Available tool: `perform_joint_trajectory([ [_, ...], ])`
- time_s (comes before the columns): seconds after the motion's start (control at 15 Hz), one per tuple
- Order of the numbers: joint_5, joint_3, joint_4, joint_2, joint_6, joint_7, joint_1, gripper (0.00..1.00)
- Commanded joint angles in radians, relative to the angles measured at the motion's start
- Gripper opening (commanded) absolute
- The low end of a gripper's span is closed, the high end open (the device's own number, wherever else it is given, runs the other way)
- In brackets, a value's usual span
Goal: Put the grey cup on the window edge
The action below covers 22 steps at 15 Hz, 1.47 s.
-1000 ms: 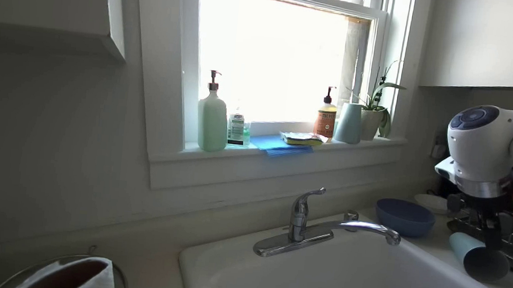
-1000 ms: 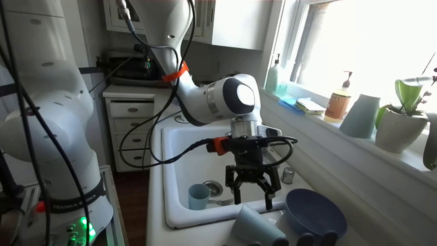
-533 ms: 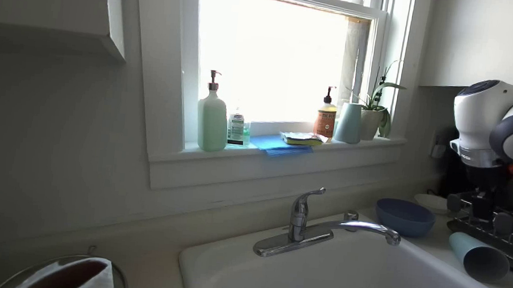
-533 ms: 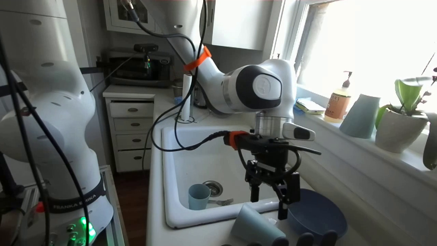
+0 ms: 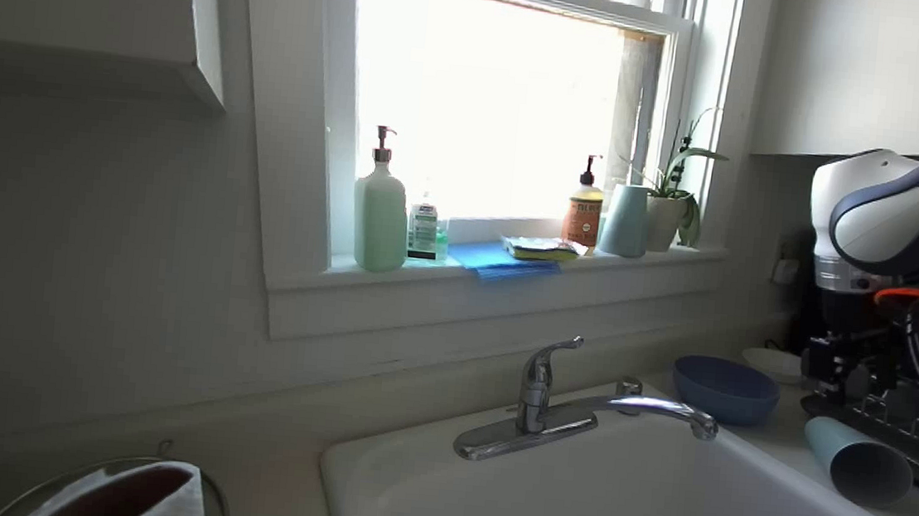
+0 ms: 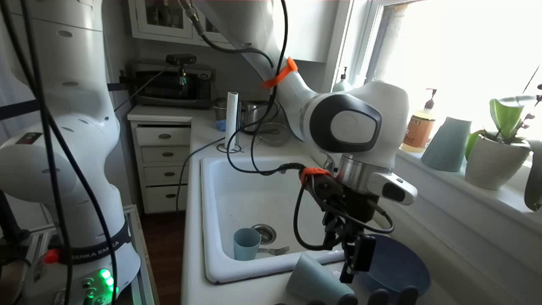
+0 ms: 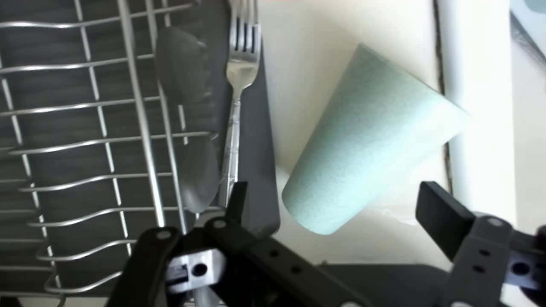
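1. Pale-grey tapered cup lies on its side near silver wire rack.
2. Black two-finger gripper stands wide, empty, presumably to straddle the cup.
3. Narrow white-painted window edge, far side: likely destination.

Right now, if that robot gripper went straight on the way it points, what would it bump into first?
Probably the grey cup lying on its side: the wrist view shows it ahead of the open gripper, though depth is unclear.
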Motion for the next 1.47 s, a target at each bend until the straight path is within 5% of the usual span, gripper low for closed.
perform_joint_trajectory([
  [0.0, 0.161, 0.004, 0.072, 0.054, -0.058, 0.021, -0.006, 1.0],
  [0.33, 0.089, -0.027, 0.13, 0.151, -0.041, 0.157, 0.003, 1.0],
  [0.6, 0.17, -0.01, 0.138, 0.185, -0.065, 0.099, -0.006, 1.0],
  [1.13, 0.139, -0.022, 0.149, 0.255, -0.058, 0.139, 0.005, 1.0],
  [1.2, 0.147, -0.019, 0.152, 0.26, -0.057, 0.133, 0.002, 0.98],
  [1.4, 0.155, -0.016, 0.16, 0.275, -0.06, 0.125, 0.0, 0.69],
])
